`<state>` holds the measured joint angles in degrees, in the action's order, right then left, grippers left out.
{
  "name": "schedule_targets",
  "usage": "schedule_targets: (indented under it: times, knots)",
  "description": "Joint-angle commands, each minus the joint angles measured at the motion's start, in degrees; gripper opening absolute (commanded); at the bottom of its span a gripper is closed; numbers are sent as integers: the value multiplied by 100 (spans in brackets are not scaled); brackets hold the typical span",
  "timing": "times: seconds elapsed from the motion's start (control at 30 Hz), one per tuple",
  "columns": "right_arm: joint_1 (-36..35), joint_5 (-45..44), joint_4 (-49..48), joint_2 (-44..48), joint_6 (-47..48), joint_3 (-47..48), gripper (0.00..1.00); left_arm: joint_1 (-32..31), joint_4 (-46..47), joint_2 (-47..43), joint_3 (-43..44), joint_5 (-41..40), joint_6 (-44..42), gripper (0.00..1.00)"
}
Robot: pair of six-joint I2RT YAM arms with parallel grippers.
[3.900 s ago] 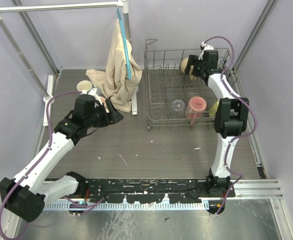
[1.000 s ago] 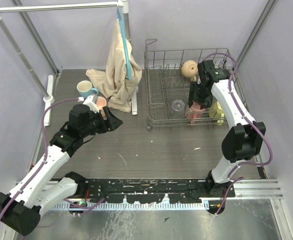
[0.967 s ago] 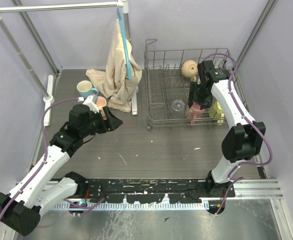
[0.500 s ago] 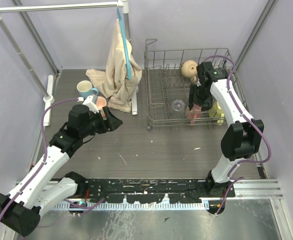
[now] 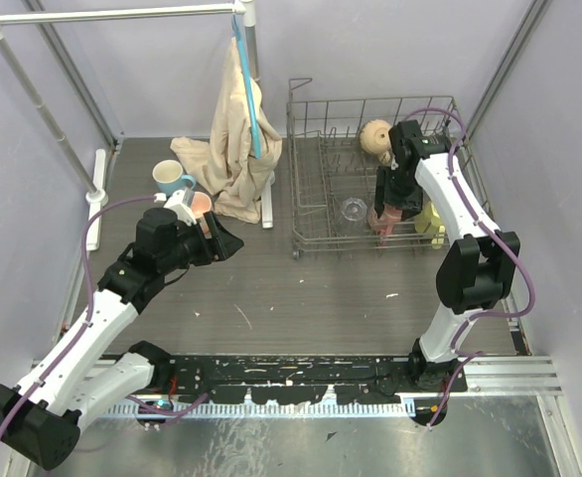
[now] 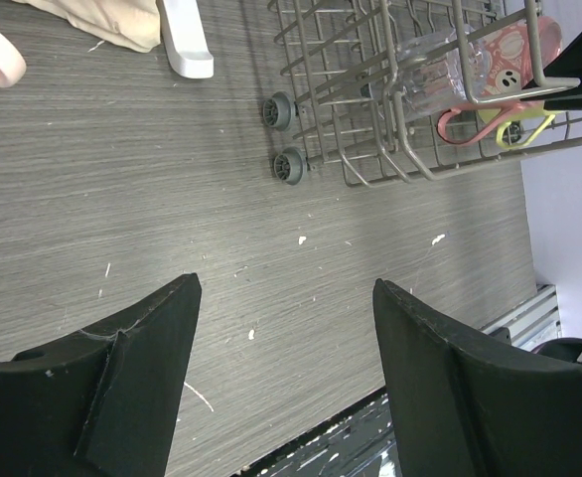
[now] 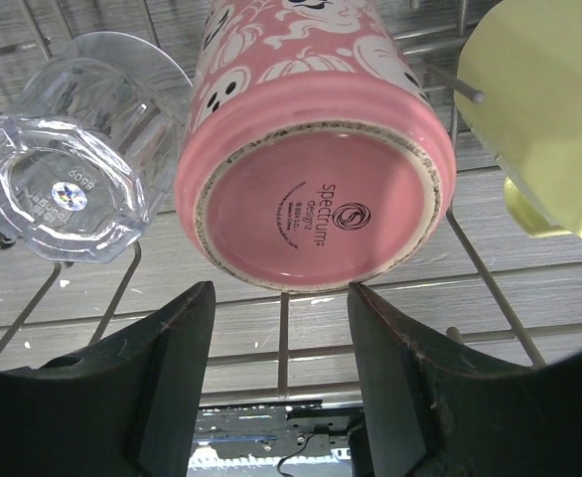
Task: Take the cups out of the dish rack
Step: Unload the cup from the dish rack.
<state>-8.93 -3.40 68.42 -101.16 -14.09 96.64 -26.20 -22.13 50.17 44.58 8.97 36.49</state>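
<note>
Pink mug inverted, base facing right gripper.

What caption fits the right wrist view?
Open right gripper faces base of pink mug, between clear glass and yellow-green mug.

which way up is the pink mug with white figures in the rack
Bottom up and tilted: the pink mug turns its stamped base toward the right wrist camera, and its mouth is out of sight.
</note>
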Motion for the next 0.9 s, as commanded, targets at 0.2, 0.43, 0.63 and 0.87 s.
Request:
schedule_targets:
  times: [0.2, 0.43, 0.63, 0.87]
  knots:
    - [-4, -98, -1064, 87, 24, -115, 62, -17, 121, -84, -107, 9, -63, 77]
    - [-10, -28, -1414, 136, 51, -11, 62, -17, 121, -52, -125, -5, -72, 77]
    - [-12, -111, -1492, -64, 178, 108, 62, -17, 121, -12, -131, -14, -72, 77]
    - [-12, -250, -1586, 92, 239, 50, 63, -19, 78, -16, -125, -62, -72, 77]
